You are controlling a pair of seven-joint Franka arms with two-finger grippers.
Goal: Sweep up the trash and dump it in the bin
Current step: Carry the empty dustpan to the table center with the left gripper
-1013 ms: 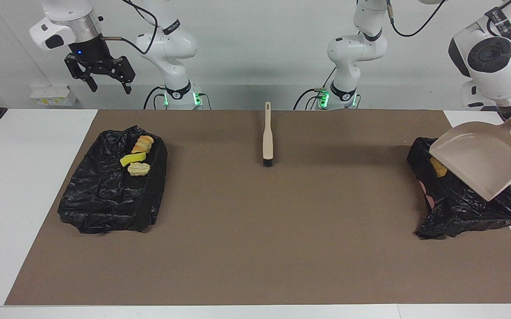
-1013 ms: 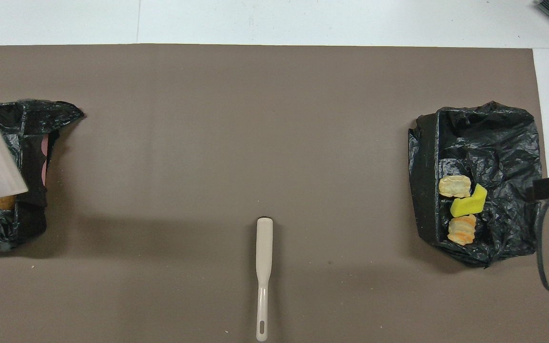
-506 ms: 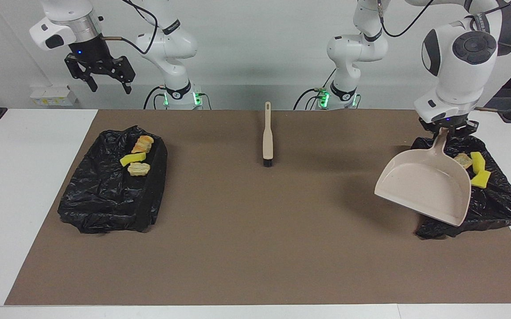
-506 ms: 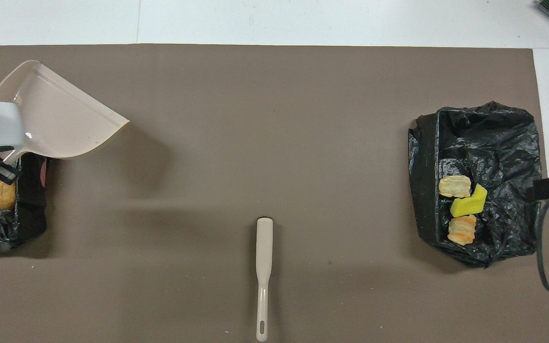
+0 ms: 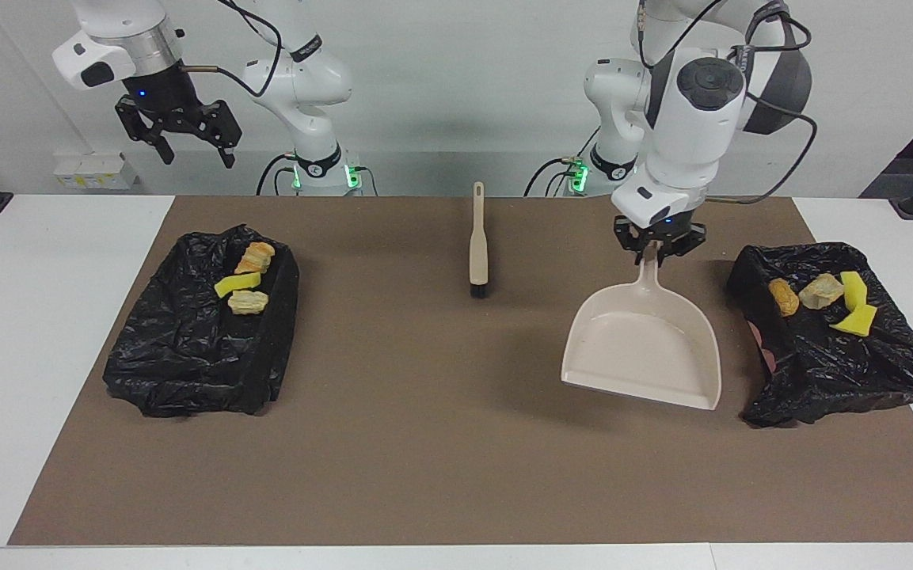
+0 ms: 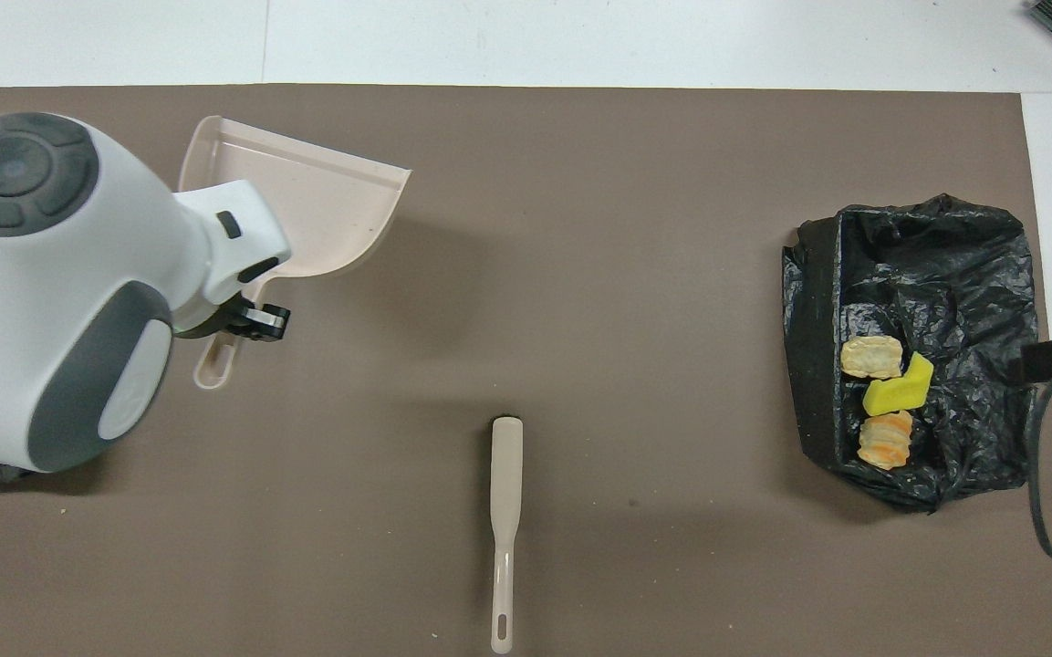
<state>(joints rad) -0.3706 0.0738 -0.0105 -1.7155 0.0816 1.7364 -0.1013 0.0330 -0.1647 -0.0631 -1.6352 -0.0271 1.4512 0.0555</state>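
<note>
Brown matting (image 5: pixel 424 443) covers the table, where seven scraps are counted: four in the bin (image 5: pixel 892 372) at the left arm's end, three in the bin (image 5: pixel 179 356) at the right arm's. The empty dustpan (image 5: pixel 646 348), handle toward the robots, is clamped by the left gripper (image 5: pixel 656 245) beside the four-scrap bin. The brush (image 5: pixel 477 245) is laid lengthwise mid-table; the right gripper (image 5: pixel 187 146) is spread wide, empty, above its bin.

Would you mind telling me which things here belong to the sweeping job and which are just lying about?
Job:
- scraps, in the lined bins
- dustpan, held by the left gripper
- brush, lying on the mat
- two bins

Lying about:
- wall box
- right gripper, waiting open over its table end
</note>
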